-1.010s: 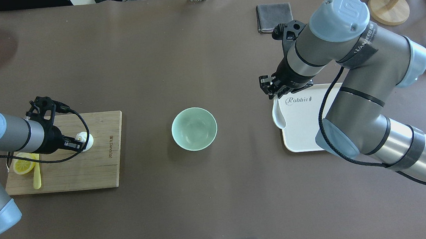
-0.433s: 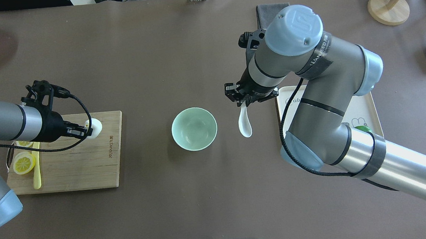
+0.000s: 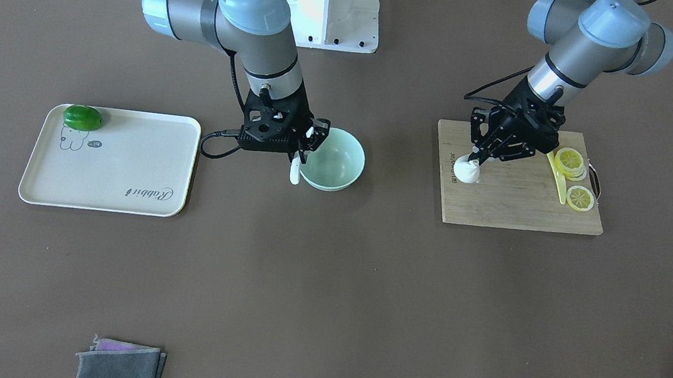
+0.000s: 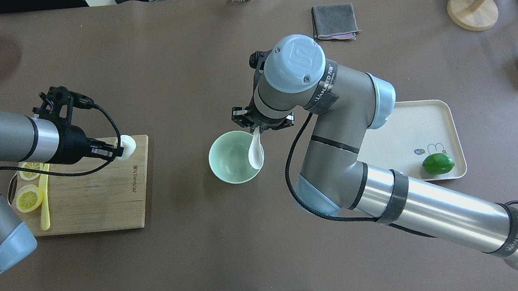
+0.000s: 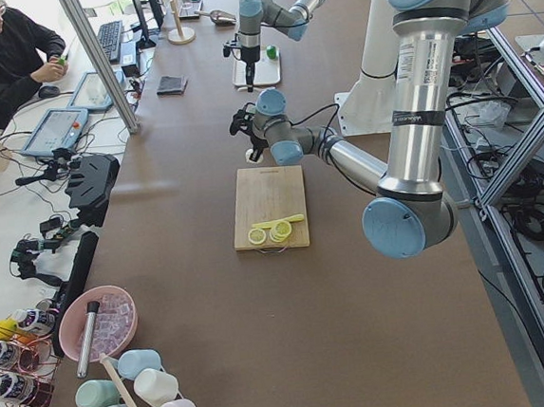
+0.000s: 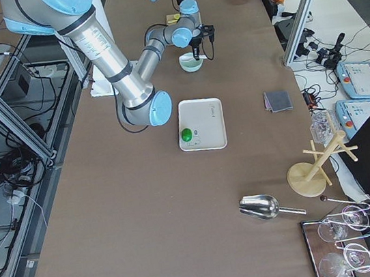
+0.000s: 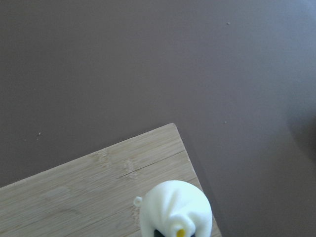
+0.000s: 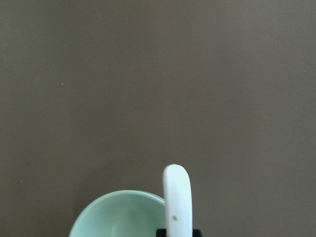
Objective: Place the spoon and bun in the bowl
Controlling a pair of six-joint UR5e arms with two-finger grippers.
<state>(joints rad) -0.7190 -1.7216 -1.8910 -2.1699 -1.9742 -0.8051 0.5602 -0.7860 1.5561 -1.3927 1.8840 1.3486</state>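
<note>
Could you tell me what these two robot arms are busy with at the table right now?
Each arm holds one item meant for the mint-green bowl in the middle of the table. The right gripper grips the white spoon by its handle, with the scoop hanging over the bowl's rim on the side toward the tray. The left gripper pinches the bun over the far corner of the wooden cutting board, apparently lifted clear of it. Neither item is in the bowl yet.

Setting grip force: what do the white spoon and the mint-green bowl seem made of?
White deep-scooped spoon: glossy, thick-walled, with highlights; probably glazed ceramic, possibly melamine. Round pale mint-green bowl: smooth, uniform colour, soft sheen; ceramic or plastic, cannot tell which.
</note>
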